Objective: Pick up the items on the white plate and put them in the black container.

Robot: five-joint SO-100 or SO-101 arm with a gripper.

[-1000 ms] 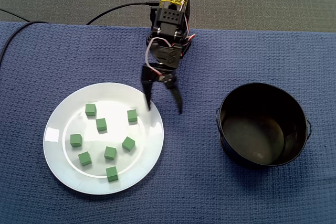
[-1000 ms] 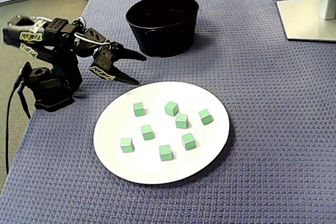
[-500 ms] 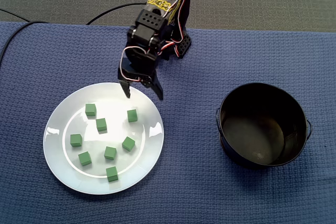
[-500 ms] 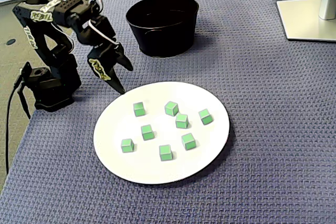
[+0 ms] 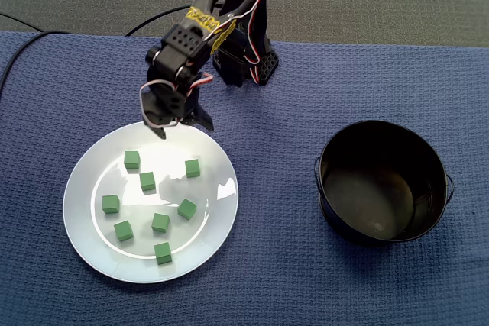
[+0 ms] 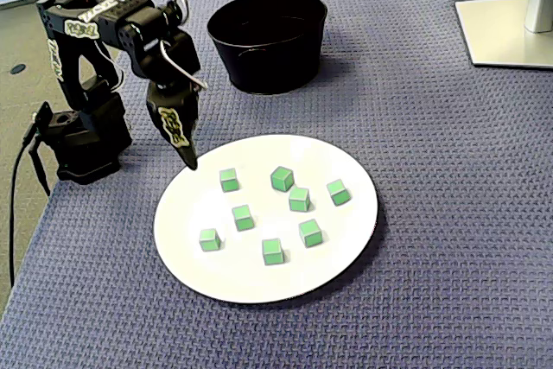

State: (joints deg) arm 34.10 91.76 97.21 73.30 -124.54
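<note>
By plate (image 6: pixel 259 278), illegible label (image 6: pixel 172 118) on fingers (image 6: pixel 187 151)

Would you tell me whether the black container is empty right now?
Empty: the black container's floor is bare; all eight green cubes sit on the white plate.

Both fixed views are lit evenly and brightly from above, and focus is sharp throughout. Glare is noted on the plate (image 5: pixel 206 242) and a dull sheen inside the container (image 5: pixel 382 211). Shadows are soft and short.
</note>
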